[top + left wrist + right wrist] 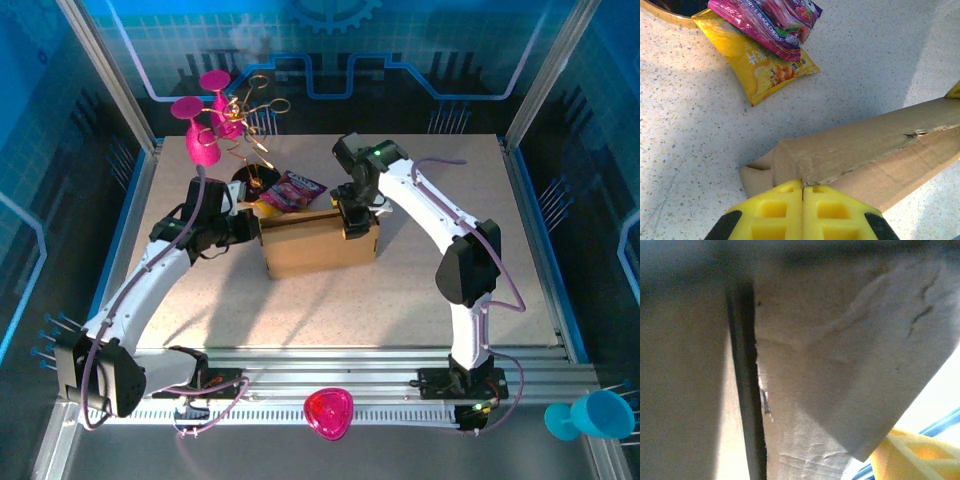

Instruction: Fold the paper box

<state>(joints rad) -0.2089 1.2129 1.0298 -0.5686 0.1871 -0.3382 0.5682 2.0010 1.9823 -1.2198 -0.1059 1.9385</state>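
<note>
The paper box [318,245], plain brown cardboard, stands partly folded in the middle of the table. My left gripper [250,226] is at its left end. In the left wrist view its yellow fingers [780,205] are shut tight together, their tips touching a creased corner of the paper box [865,145], with nothing between them. My right gripper [357,222] reaches down onto the box's back right top edge. In the right wrist view a cardboard flap [840,365] lies close across the lens. One yellow finger [912,455] shows at the bottom right, and the jaws are covered.
A purple snack packet [775,20] lies on a yellow one [760,65] just behind the box, beside a gold-rimmed dark dish [670,12]. A wire stand with pink cups [205,130] is at the back left. A pink bowl [329,412] and a blue cup [595,415] sit off the table's near edge.
</note>
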